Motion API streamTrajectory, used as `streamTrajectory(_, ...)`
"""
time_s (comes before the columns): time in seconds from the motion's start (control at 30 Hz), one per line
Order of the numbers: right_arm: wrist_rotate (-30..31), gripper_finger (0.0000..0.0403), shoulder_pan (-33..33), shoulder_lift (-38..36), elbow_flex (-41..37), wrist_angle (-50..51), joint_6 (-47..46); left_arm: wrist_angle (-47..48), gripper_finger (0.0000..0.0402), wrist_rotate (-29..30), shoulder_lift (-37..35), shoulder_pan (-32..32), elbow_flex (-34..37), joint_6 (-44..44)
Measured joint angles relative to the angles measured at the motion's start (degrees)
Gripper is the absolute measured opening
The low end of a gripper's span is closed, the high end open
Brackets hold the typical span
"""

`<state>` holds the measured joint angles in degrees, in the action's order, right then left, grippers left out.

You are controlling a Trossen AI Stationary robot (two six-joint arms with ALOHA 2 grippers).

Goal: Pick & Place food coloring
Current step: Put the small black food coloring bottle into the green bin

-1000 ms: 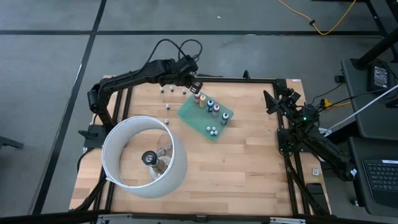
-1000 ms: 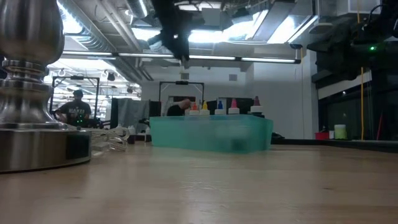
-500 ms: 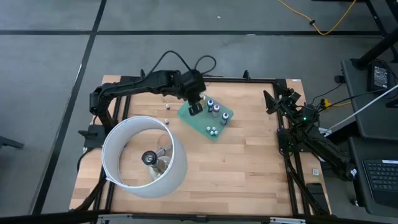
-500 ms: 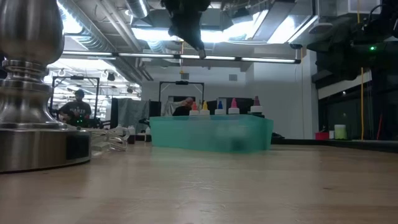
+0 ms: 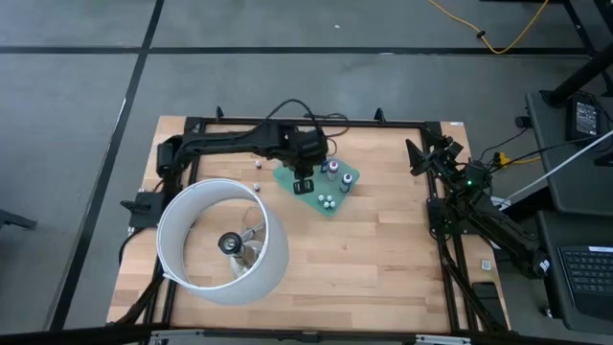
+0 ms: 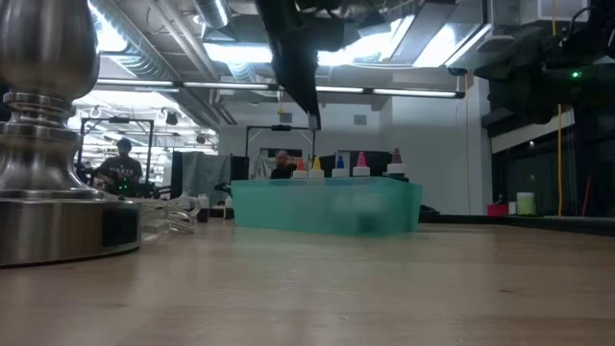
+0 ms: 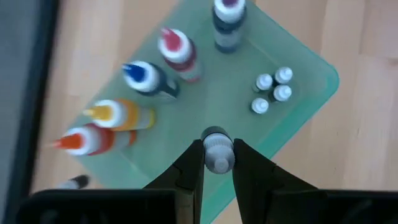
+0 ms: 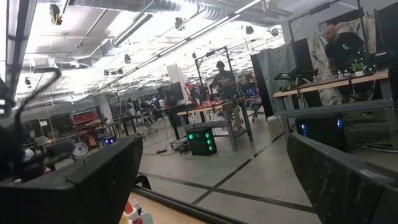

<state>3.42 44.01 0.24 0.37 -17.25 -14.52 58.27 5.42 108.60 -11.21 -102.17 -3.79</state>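
My left gripper (image 5: pixel 303 184) hangs over the green tray (image 5: pixel 354 174), shut on one tiny pale grey-white bottle (image 7: pixel 217 149). The low view shows its fingers (image 6: pixel 314 120) well above the tray (image 6: pixel 327 207). On the tray (image 7: pixel 205 106) stand orange (image 7: pixel 87 138), yellow (image 7: pixel 118 115), blue (image 7: pixel 146 78), pink (image 7: pixel 177 50) and dark (image 7: pixel 228 22) bottles, plus a cluster of tiny pale ones (image 7: pixel 270 93). Two more tiny bottles (image 5: pixel 259 165) stand on the wood left of the tray. My right gripper (image 8: pixel 205 186) waits open at the table's right edge. My left gripper pinches the tiny pale bottle (image 7: pixel 217 163) between its two fingers (image 7: pixel 194 165), coming from above and pointing down. The bottle is lifted clear, above the near-left part of the tray.
A big white ring lamp shade (image 5: pixel 222 240) fills the table's near-left part; its metal base (image 6: pixel 48 144) looms in the low view, with cables beside it. Bare wood lies right of and nearer than the tray. The right arm (image 5: pixel 460 192) sits along the right edge.
My left gripper has moved from the far edge, by the loose tiny bottles, toward the near edge and out over the green tray, staying shut on the tiny bottle. It now hangs lower and nearer in the low view.
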Motion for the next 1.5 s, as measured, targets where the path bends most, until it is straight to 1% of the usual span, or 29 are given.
streamTrajectory(0.3,0.0,0.0399,0.0,0.0,0.0,0.0,0.0,-1.0,0.0058,-2.2,6.6,0.3,0.0,-1.5)
streamTrajectory(0.6,0.0,0.0399,0.0,0.0,0.0,0.0,0.0,-3.1,0.0058,-4.6,11.7,0.2,0.0,-2.6)
streamTrajectory(0.73,0.0,0.0399,0.0,0.0,0.0,0.0,0.0,-4.0,0.0058,-4.6,14.0,0.2,0.0,-3.5)
streamTrajectory(1.1,0.0,0.0399,0.0,0.0,0.0,0.0,0.0,-8.9,0.0058,-5.4,17.2,0.1,-0.1,-5.2)
streamTrajectory(1.17,0.0,0.0399,0.0,0.0,0.0,0.0,0.0,-8.0,0.0058,-5.7,17.7,-0.1,0.1,-5.3)
streamTrajectory(1.23,0.0,0.0399,0.0,0.0,0.0,0.0,0.0,-9.2,0.0058,-5.6,18.2,-0.1,0.0,-5.3)
streamTrajectory(1.33,0.0,0.0399,0.0,0.0,0.0,0.0,0.0,-8.2,0.0066,-5.6,18.3,-0.2,0.0,-5.2)
streamTrajectory(1.5,0.0,0.0399,0.0,0.0,0.0,0.0,0.0,-8.4,0.0099,-5.5,18.3,-0.1,0.0,-5.9)
